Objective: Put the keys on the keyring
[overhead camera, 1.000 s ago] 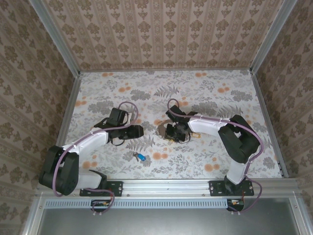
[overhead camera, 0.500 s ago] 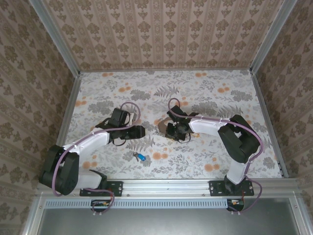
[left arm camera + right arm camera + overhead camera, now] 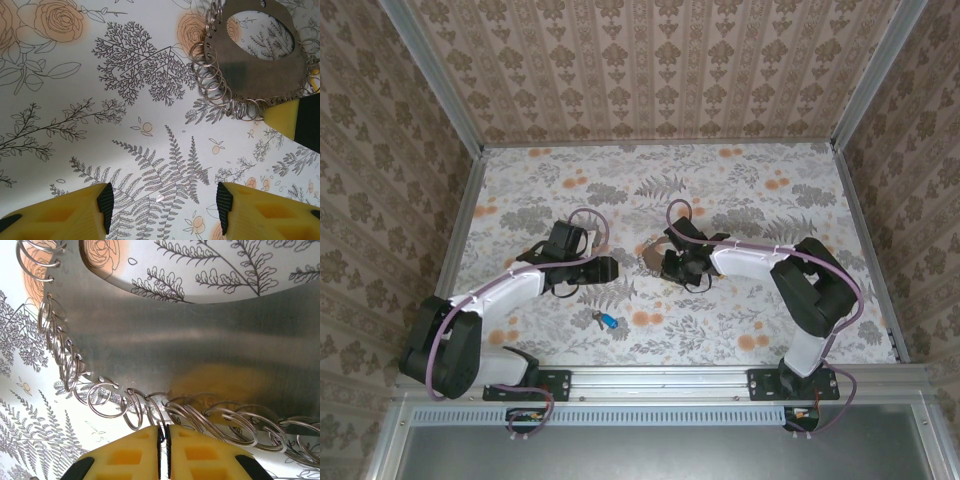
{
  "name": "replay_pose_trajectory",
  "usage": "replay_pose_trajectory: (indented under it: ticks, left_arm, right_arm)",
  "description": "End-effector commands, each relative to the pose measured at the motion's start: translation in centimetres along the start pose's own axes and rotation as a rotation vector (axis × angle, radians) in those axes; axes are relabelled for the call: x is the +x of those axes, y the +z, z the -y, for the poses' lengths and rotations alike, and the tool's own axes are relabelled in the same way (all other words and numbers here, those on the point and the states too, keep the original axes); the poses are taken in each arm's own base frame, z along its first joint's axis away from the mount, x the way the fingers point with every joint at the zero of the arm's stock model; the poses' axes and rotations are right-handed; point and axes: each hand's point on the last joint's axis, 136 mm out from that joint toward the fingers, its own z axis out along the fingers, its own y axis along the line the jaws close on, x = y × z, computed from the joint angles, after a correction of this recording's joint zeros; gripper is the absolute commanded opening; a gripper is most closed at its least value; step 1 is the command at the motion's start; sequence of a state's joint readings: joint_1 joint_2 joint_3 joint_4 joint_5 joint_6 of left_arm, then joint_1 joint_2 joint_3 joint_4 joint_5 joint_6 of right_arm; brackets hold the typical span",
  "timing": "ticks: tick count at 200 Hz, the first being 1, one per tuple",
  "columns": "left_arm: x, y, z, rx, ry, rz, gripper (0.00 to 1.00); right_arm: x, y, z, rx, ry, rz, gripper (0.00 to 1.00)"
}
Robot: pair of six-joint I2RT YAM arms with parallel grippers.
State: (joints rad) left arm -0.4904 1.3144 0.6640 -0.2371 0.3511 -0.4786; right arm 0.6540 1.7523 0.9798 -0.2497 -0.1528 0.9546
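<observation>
– Near the middle of the flowered table [image 3: 770,200], what lay there?
– The keyring [image 3: 648,258]. Seen from the left wrist it was a flat grey metal plate with an oval cut-out [image 3: 265,75]. A row of split rings [image 3: 214,75] was threaded along its edge, and it lay flat on the cloth.
– And the arms?
– The left gripper [image 3: 605,268] sat at the keyring's 9 o'clock, near it but apart. The right gripper [image 3: 665,265] sat at its 3 o'clock, right up against it.
– How did the jaws stand?
– In its own camera the left gripper [image 3: 162,210] had its jaws well apart, with bare cloth between the yellow fingertips [image 3: 60,215] and nothing held. The keyring was at 1 o'clock in that view. One of the right arm's yellow pads [image 3: 287,117] was against the ring row at 3 o'clock.
– And the right one?
– The right gripper [image 3: 162,452] had its jaws pressed together, with only a hairline between them. Its tips were at the ring row on the plate's edge [image 3: 200,340]. I could not tell whether a ring wire was pinched there.
– Where were the keys?
– The keys [image 3: 603,320] lay together at the keyring's 7 o'clock, well apart from it and towards the near edge. Neither gripper touched them. One had a blue head [image 3: 610,322]; the other's head was too small to tell.
</observation>
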Motion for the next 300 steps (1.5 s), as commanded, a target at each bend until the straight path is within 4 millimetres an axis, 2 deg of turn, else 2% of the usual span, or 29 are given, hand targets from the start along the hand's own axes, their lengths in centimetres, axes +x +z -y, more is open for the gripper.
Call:
replay_pose_trajectory:
  ticks: [1, 31, 116, 151, 184, 205, 236, 269, 291, 296, 300]
  left_arm:
    - [-0.9, 0.0, 0.6, 0.006, 0.035, 0.019, 0.59]
    - [-1.0, 0.0, 0.6, 0.006, 0.037, 0.02, 0.59]
    - [-0.9, 0.2, 0.8, 0.01, 0.043, 0.015, 0.59]
    - [-1.1, 0.1, 1.1, 0.021, 0.058, 0.024, 0.59]
    - [-2.0, -0.6, 1.9, 0.045, 0.094, 0.056, 0.59]
    - [-2.7, -1.2, 2.9, 0.085, 0.133, 0.097, 0.59]
    - [-4.5, -2.8, 6.0, 0.212, 0.278, 0.204, 0.6]
    - [-6.3, -5.6, 9.7, 0.354, 0.498, 0.387, 0.58]
    - [-6.8, -6.5, 11.0, 0.403, 0.565, 0.438, 0.57]
    - [-6.8, -6.6, 11.3, 0.419, 0.577, 0.438, 0.56]
    - [-6.8, -6.6, 11.5, 0.43, 0.587, 0.437, 0.55]
  right_arm:
    - [-0.9, -1.0, -0.1, -0.012, 0.013, 0.059, 0.15]
    - [-1.0, -1.1, -0.1, -0.01, 0.008, 0.071, 0.18]
    - [-0.9, 0.2, -0.2, 0.007, 0.004, 0.044, 0.17]
    - [-1.1, 0.2, -0.4, 0.004, -0.017, 0.048, 0.09]
    - [-1.1, -0.9, -1.5, -0.027, -0.115, 0.038, 0.03]
    - [-1.2, -2.1, -2.1, -0.032, -0.239, 0.038, 0.01]
    - [-1.1, -4.6, -3.1, -0.055, -0.527, 0.048, 0.0]
    - [-0.3, -8.5, -3.5, -0.085, -0.924, 0.094, 0.0]
    - [0.4, -11.2, -3.6, -0.105, -1.178, 0.138, 0.0]
    - [0.6, -11.2, -3.3, -0.101, -1.225, 0.131, 0.0]
    - [0.7, -12.3, -3.6, -0.112, -1.271, 0.157, 0.0]
